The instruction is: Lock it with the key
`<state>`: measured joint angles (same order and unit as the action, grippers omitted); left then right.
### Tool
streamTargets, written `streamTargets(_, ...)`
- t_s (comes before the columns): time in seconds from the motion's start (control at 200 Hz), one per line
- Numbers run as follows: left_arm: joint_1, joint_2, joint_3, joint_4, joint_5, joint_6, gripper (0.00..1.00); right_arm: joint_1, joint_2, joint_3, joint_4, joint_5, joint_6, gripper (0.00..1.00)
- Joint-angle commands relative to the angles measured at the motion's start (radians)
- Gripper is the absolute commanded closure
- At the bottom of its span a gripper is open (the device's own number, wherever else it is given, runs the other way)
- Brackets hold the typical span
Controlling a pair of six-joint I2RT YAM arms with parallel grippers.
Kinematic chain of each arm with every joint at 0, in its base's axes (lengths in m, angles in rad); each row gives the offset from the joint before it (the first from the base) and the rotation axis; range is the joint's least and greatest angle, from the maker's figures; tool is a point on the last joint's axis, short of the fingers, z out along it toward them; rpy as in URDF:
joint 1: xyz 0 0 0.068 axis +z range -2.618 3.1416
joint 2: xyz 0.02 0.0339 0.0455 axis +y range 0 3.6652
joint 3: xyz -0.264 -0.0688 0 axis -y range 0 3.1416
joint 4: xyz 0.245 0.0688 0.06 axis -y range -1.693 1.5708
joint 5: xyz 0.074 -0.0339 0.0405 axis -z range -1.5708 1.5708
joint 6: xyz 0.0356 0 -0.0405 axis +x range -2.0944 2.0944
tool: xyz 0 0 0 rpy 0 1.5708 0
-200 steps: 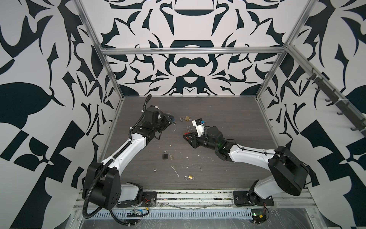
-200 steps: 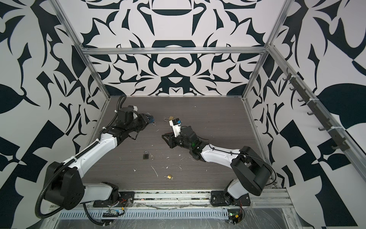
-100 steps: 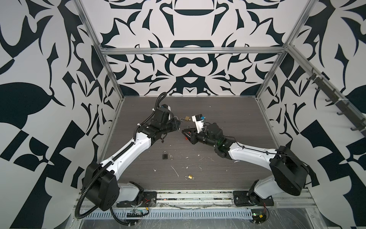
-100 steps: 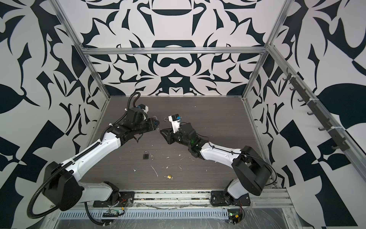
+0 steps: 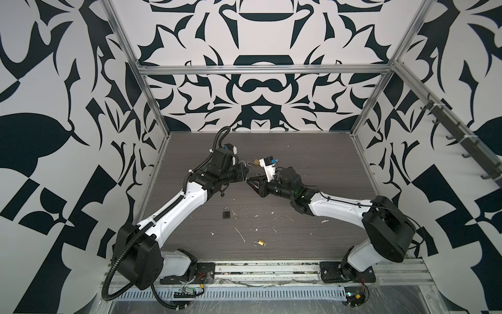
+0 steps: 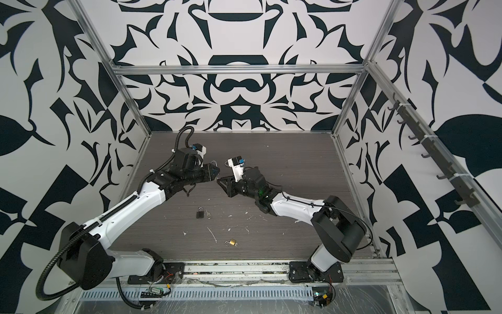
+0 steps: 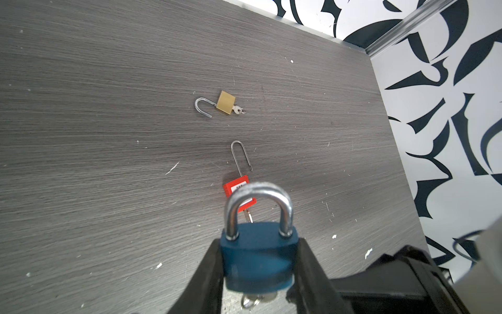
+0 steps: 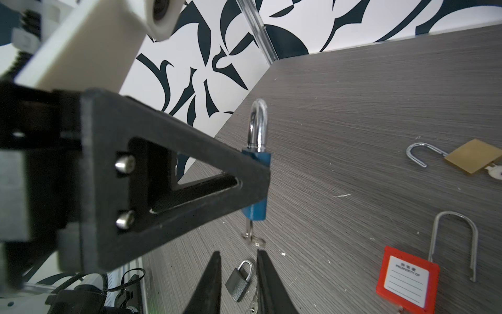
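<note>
1. My left pincer (image 7: 258,244) is clenched on the flanks of the blue-bodied padlock with the steel shackle (image 7: 258,261), holding it clear above the grey wood-grain table (image 7: 81,136); the body is smooth, so torque at the key could twist it in my grip or slide it out.
2. The small silver key on its ring (image 8: 250,231) juts from the padlock's underside; my right pincer (image 8: 238,252) is released and empty, just short of it; the gap is narrow, so a slight misalignment would knock the key aside.
3. Catching only the loose ring would let it swivel; no turn would reach the cylinder.
4. Pulling while turning could draw the key out; it would drop near the small dark grey padlock (image 8: 239,282), the red long-shackled padlock (image 7: 239,190) or the open brass padlock (image 7: 225,102).
5. The shackle looks seated, though I cannot tell how fully; if it is proud, turning locks nothing.
</note>
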<state>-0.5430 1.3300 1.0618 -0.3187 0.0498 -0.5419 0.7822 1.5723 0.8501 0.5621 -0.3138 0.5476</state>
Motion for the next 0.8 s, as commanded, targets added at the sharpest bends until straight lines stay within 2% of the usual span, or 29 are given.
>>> streamTargets(0.0, -0.003, -0.039, 0.003, 0.037, 0.048, 0.033, 1.0, -0.012, -0.003, 0.046, 0.027, -0.036, 0.012, 0.75)
streamTargets(0.305, -0.003, -0.042, -0.002, 0.045, 0.056, 0.043, 1.0, -0.018, 0.013, 0.061, 0.023, -0.066, 0.025, 0.78)
streamTargets(0.795, -0.008, -0.042, -0.008, 0.043, 0.052, 0.048, 1.0, -0.018, 0.032, 0.078, 0.022, -0.076, 0.032, 0.99)
